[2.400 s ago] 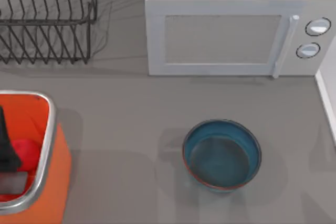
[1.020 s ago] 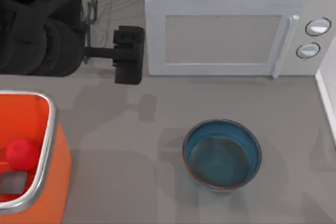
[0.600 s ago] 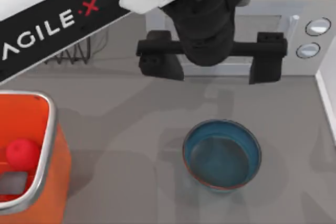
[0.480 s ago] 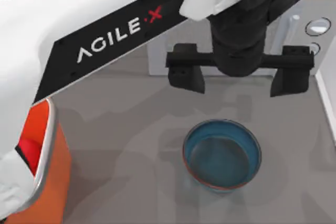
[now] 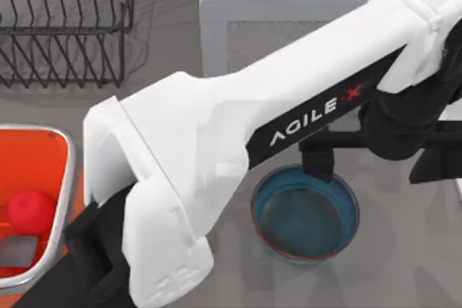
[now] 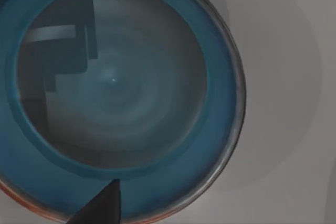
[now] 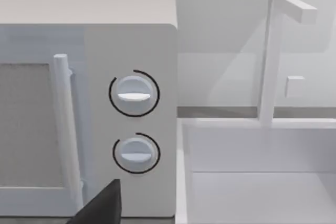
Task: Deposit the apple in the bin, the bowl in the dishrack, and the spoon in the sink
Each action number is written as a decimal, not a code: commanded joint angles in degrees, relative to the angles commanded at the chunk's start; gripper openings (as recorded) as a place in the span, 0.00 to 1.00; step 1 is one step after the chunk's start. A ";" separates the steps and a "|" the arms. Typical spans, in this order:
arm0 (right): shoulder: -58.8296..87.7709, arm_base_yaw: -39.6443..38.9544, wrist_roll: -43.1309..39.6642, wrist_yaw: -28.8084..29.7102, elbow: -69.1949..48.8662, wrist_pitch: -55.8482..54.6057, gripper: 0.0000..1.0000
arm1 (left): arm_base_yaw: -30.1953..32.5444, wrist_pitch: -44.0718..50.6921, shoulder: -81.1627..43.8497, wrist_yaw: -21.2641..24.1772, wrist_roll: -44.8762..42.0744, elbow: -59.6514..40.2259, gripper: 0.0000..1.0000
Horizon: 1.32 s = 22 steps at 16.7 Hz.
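Note:
The teal-blue bowl (image 5: pixel 304 212) sits upright on the grey counter in front of the microwave, and its inside (image 6: pixel 113 80) is bare in the left wrist view. My left arm reaches across the table. Its gripper (image 5: pixel 375 166) hovers open above the bowl's far right side, with one finger (image 5: pixel 317 162) over the far rim and the other past the bowl's right edge. The red apple (image 5: pixel 29 210) lies inside the orange bin (image 5: pixel 66 178) at the left edge. The black wire dishrack (image 5: pixel 65 27) stands at the back left. The white sink (image 7: pixel 252 182) lies right of the microwave. The spoon is out of view.
A white microwave (image 5: pixel 289 41) stands at the back, its two dials (image 7: pixel 134 95) close in the right wrist view. A white faucet (image 7: pixel 270 56) rises behind the sink. My left arm's white link (image 5: pixel 216 142) spans the table's middle. My right gripper (image 7: pixel 100 205) faces the microwave and sink from well back.
My left arm left the apple in the bin, swung right across the table, and its open gripper came down over the bowl. The bowl has not moved.

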<state>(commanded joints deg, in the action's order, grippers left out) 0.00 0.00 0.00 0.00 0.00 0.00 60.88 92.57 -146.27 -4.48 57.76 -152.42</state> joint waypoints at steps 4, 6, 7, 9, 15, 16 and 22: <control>0.00 0.00 0.00 0.00 0.00 0.00 1.00 | 0.21 1.03 -2.28 0.01 1.25 -2.69 1.00; 0.00 0.00 0.00 0.00 0.00 0.00 1.00 | 0.21 1.03 -2.28 0.01 1.25 -2.69 1.00; 0.00 0.00 0.00 0.00 0.00 0.00 1.00 | 0.21 1.03 -2.28 0.01 1.25 -2.69 1.00; 0.00 0.00 0.00 0.00 0.00 0.00 1.00 | -0.11 0.78 -2.26 0.03 1.16 -2.42 1.00; 0.00 0.00 0.00 0.00 0.00 0.00 1.00 | -0.56 -10.88 -0.33 0.03 0.50 11.03 1.00; 0.00 0.00 0.00 0.00 0.00 0.00 1.00 | -0.66 -13.88 0.10 0.03 0.42 14.78 1.00; 0.00 0.00 0.00 0.00 0.00 0.00 1.00 | -0.90 -25.15 1.36 0.02 0.17 27.05 1.00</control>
<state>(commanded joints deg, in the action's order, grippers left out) 0.00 0.00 0.00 0.00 0.00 0.00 59.98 67.42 -144.91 -4.46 57.93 -125.38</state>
